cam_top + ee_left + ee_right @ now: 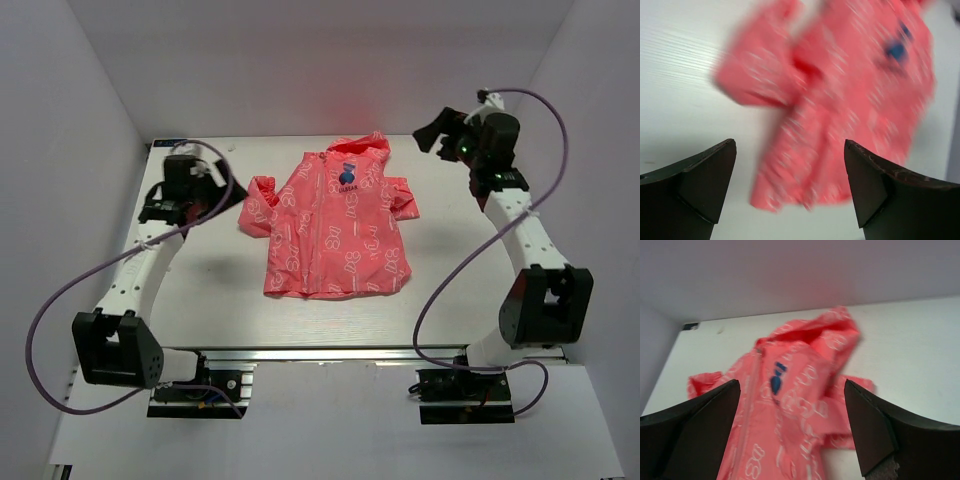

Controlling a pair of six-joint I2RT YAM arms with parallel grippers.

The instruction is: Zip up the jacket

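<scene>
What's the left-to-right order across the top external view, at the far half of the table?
left gripper → jacket, with its zipper just left of the blue chest graphic → right gripper. Both grippers are open and clear of the fabric.

White table (pixel 200 300), faint grain; coral-pink jacket (pixel 330 225) lies flat mid-table, front up, hood toward far edge

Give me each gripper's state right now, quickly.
Left gripper: open, holding nothing, clear of the jacket.
Right gripper: open, holding nothing.
</scene>
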